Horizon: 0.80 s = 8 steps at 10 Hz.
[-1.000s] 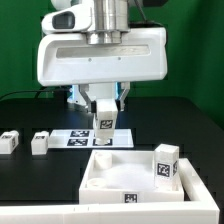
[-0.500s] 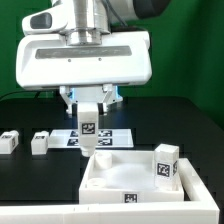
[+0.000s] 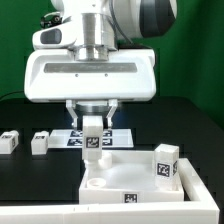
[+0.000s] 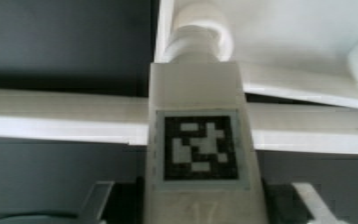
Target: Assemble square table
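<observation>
End effector [image 3: 93,122] clamped on white leg [image 3: 93,143], leg upright, long axis vertical, over table top [image 3: 140,179] corner

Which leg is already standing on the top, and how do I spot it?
Find the big white square top with the raised rim. On its corner at the exterior view's right stands one upright leg, tag toward the camera. Two loose legs sit off the top, and the held leg is in the gripper; only this one stands free on the top.
</observation>
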Each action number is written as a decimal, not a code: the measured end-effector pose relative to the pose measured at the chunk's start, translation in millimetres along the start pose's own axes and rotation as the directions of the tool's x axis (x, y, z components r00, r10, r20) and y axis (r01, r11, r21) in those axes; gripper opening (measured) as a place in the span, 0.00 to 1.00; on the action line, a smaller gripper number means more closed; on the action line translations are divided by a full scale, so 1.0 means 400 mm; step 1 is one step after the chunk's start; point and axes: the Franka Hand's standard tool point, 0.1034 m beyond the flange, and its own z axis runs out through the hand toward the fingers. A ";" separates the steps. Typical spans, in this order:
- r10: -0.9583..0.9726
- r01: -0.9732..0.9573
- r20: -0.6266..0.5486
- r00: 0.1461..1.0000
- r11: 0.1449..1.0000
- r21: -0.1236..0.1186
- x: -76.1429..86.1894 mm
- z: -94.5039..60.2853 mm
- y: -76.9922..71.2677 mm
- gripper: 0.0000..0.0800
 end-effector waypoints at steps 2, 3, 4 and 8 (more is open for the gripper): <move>-0.002 0.002 -0.024 1.000 1.000 -0.017 0.004 -0.001 0.011 0.36; -0.007 0.003 -0.069 0.998 0.999 -0.051 0.004 -0.001 0.029 0.36; -0.001 -0.001 -0.053 0.999 0.999 -0.043 -0.007 0.005 0.024 0.36; 0.049 -0.050 -0.050 0.998 0.999 -0.015 0.007 0.023 -0.027 0.36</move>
